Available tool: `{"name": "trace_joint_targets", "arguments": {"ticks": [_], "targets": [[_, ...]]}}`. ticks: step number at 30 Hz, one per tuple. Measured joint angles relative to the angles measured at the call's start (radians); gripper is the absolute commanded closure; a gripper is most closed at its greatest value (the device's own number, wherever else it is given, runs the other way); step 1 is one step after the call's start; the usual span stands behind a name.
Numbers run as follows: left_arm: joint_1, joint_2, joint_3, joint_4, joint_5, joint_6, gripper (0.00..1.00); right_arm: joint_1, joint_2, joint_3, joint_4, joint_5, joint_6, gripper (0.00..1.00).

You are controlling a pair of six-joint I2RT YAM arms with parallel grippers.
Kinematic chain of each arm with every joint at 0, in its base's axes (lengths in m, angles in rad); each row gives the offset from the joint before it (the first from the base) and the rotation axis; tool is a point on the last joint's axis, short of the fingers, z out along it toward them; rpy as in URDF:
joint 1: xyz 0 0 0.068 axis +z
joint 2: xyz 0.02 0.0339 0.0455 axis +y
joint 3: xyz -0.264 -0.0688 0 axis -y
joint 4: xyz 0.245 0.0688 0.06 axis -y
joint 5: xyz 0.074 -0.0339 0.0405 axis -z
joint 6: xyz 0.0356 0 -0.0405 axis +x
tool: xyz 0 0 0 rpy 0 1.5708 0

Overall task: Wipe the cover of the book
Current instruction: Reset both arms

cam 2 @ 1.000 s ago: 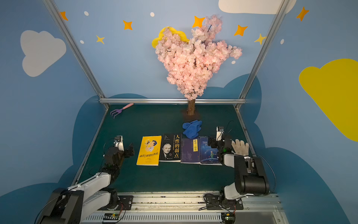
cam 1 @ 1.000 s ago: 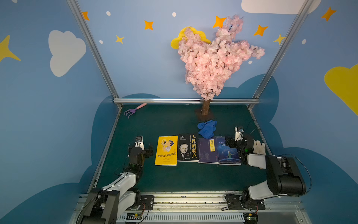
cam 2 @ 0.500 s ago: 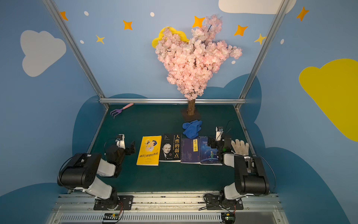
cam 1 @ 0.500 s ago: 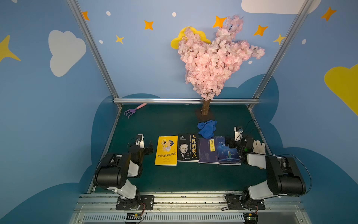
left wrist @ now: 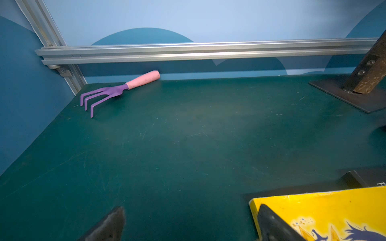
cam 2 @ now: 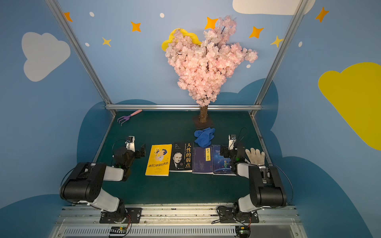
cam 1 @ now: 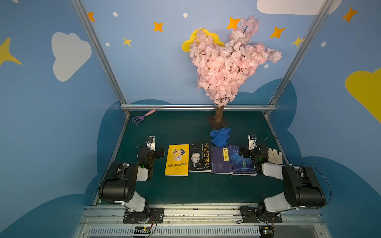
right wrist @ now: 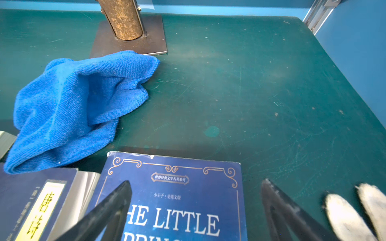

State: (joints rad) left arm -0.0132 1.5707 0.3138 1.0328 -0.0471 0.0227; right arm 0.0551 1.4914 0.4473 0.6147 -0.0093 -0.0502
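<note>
Where blue walls [cam 1: 156,68] enclose it, the green tabletop [cam 1: 181,127] holds books [cam 1: 200,156].

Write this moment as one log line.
left gripper: open, at edge of yellow book | right gripper: open, over blue book | cloth: not held | wiping: not started

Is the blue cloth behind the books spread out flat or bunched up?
Bunched up. The blue cloth lies in a crumpled heap with deep folds on the green table, beside the tree's base plate.
</note>
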Motion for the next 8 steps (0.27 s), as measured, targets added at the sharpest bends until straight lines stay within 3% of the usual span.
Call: {"name": "trace_joint_targets", "arguments": {"ticks": [8], "targets": [[0.019,0.000,0.034,-0.053,0.033,-0.004,0.00,0.000,0.000,0.000,0.000,0.002,0.000,0.05]]}}
